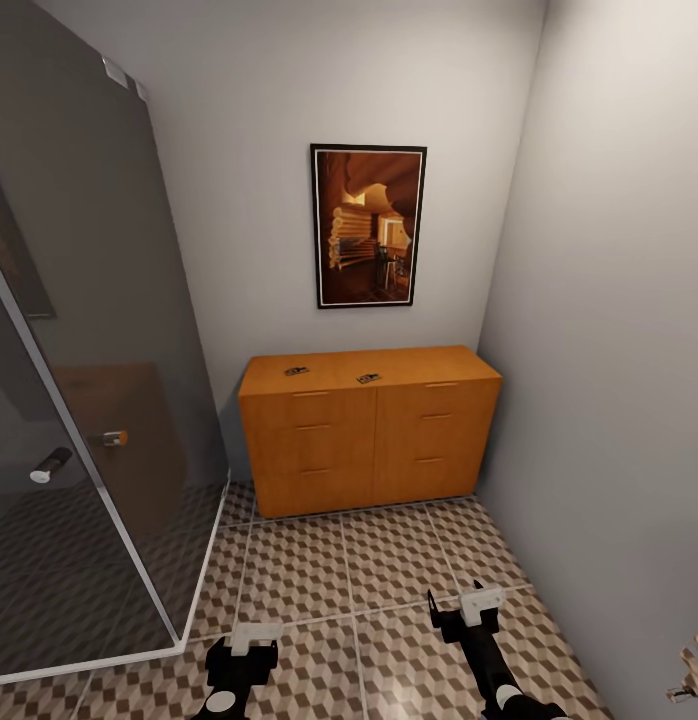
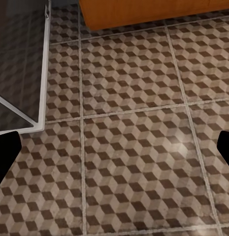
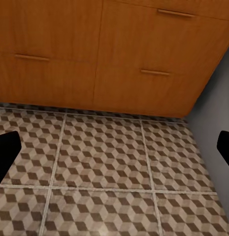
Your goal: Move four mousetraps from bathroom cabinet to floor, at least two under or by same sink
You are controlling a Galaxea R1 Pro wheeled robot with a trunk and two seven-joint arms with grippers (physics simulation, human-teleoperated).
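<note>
Atop cabinet (image 1: 369, 430), two mousetraps (image 1: 296, 371), well beyond both jaws, spread apart, empty.

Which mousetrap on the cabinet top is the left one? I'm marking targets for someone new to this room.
Find the low orange-brown cabinet against the far wall, under the framed picture. Two small dark-wired mousetraps lie on its top; the left mousetrap sits over the left drawer column, nearer the glass shower screen. The right mousetrap lies near the top's middle, slightly closer to the front edge.
</note>
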